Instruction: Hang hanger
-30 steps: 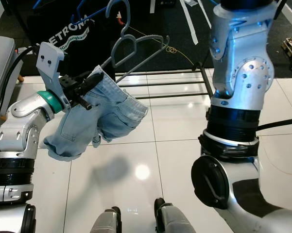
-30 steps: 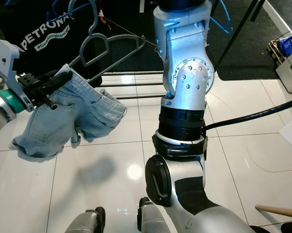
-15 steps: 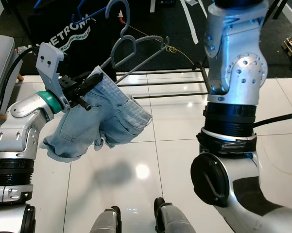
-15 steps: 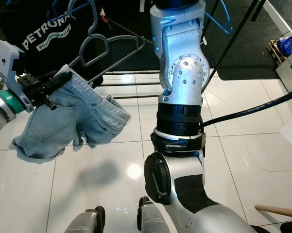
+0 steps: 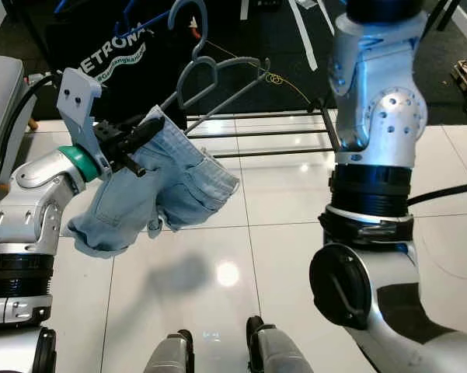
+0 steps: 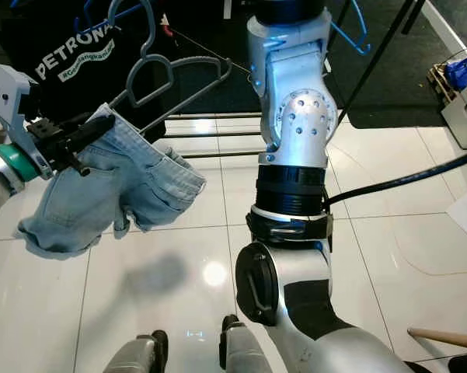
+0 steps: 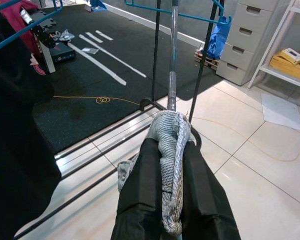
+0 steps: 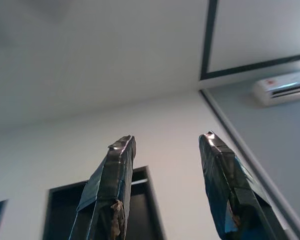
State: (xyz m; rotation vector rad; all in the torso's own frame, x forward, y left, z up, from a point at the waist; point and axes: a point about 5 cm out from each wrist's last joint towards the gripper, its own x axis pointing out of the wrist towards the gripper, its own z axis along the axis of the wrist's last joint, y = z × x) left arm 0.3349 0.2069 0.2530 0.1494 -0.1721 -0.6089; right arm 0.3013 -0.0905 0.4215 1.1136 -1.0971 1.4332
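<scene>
The hanger (image 5: pixel 217 81) is grey plastic and it is tilted, its hook pointing up towards the dark garment behind. A pair of light blue denim shorts (image 5: pixel 159 190) hangs from its lower end, crumpled, above the white tiles.

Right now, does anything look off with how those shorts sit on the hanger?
Yes. The denim shorts hang bunched and lopsided from one end of the grey hanger, pinched in the left gripper; the hanger tilts steeply rather than hanging level.
</scene>
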